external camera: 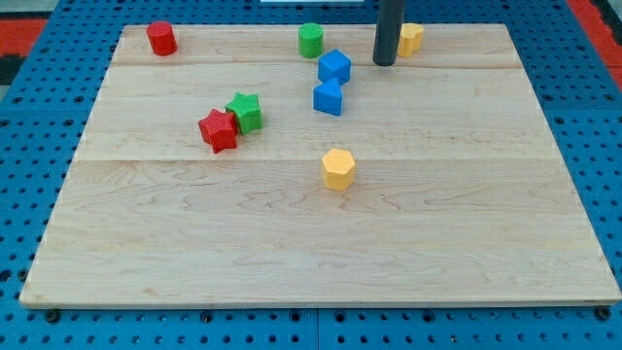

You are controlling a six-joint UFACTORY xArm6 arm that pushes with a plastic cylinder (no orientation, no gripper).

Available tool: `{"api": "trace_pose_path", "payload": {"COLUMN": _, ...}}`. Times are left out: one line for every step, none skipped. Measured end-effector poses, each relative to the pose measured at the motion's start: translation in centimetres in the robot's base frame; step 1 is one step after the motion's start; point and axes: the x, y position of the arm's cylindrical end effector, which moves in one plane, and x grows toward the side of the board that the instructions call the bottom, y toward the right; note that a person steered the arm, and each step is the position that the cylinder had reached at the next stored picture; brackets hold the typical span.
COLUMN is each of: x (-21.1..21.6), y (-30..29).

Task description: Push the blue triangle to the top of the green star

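The blue triangle (328, 97) lies on the wooden board (311, 243) above the middle, just below a blue cube (334, 66). The green star (245, 111) sits to the view's left of the triangle, touching a red star (219, 130) at its lower left. My tip (385, 63) rests near the view's top, to the right of the blue cube and up and to the right of the blue triangle, touching neither.
A yellow block (412, 38) stands just right of the rod, partly hidden by it. A green cylinder (310, 40) is at the top centre, and a red cylinder (161, 38) at the top left. A yellow hexagon (338, 168) lies near the board's middle.
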Motion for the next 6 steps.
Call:
{"api": "trace_pose_path", "payload": {"x": 0.1, "y": -0.7}}
{"api": "trace_pose_path", "payload": {"x": 1.9, "y": -0.7}}
{"api": "trace_pose_path", "payload": {"x": 5.8, "y": -0.8}}
{"api": "trace_pose_path", "payload": {"x": 7.8, "y": -5.6}}
{"api": "trace_pose_path", "payload": {"x": 8.1, "y": -12.3}}
{"api": "trace_pose_path", "payload": {"x": 4.7, "y": -16.1}}
